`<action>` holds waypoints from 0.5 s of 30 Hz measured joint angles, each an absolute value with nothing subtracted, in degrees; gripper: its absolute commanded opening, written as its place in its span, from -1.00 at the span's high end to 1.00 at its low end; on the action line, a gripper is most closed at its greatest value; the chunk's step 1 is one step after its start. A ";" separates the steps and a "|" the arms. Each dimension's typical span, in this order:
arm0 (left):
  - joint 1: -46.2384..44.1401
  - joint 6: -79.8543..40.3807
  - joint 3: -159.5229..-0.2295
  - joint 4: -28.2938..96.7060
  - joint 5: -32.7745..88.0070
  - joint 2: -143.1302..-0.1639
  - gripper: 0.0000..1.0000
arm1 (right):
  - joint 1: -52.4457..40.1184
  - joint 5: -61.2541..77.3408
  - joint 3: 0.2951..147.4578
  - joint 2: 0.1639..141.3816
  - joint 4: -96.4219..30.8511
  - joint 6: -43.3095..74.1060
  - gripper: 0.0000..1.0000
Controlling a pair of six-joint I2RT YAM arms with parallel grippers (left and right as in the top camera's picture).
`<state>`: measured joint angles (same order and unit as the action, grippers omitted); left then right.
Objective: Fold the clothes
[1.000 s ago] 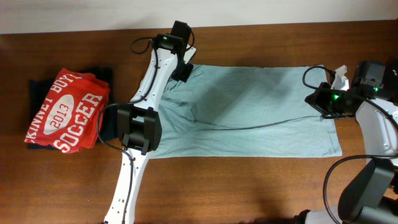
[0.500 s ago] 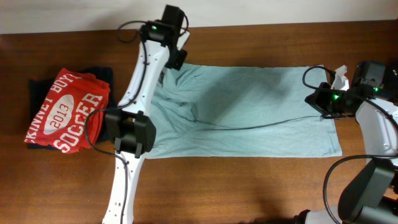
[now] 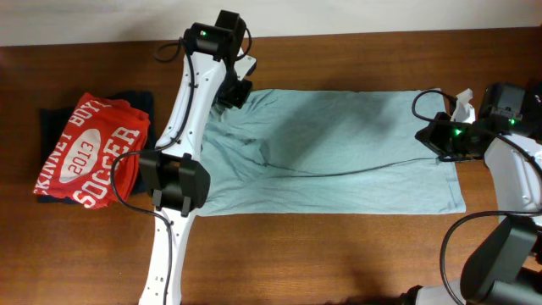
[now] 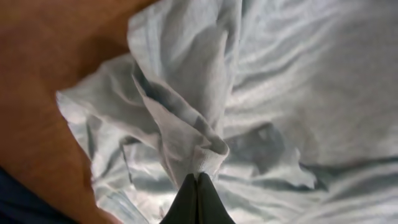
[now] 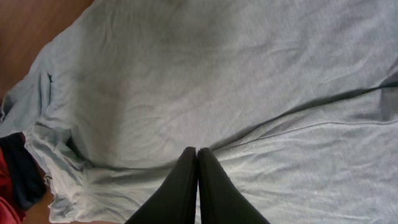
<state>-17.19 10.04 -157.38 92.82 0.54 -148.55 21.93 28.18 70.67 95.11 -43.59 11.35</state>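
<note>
The clothes, a pale grey-blue t-shirt (image 3: 339,135), lie spread across the table's middle. My left gripper (image 3: 235,91) is at the shirt's far left corner, shut on a raised, bunched fold of the fabric (image 4: 186,124) that climbs to its tips (image 4: 198,177). My right gripper (image 3: 434,146) is at the shirt's right edge. It is shut too, with taut creases in the cloth (image 5: 217,74) running in to its tips (image 5: 198,150), and a long dark crease crosses the shirt towards it.
A folded red t-shirt with white lettering (image 3: 89,151) lies on a black garment (image 3: 51,119) at the left of the brown wooden table (image 3: 339,254). Both show at the left edge of the right wrist view, red t-shirt (image 5: 5,186) and black garment (image 5: 18,168).
My left gripper has moved up and a little to the left, drawing the shirt's far left corner with it. The right arm has stayed still.
</note>
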 measured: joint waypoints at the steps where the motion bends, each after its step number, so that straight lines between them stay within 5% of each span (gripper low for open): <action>1: -17.21 10.04 -157.38 93.58 0.80 -148.55 0.99 | 21.93 28.18 70.67 95.11 -43.62 11.35 0.85; 15: -17.21 10.04 -157.38 96.49 4.78 -148.55 0.88 | 21.93 28.18 70.67 95.11 -43.62 11.35 0.85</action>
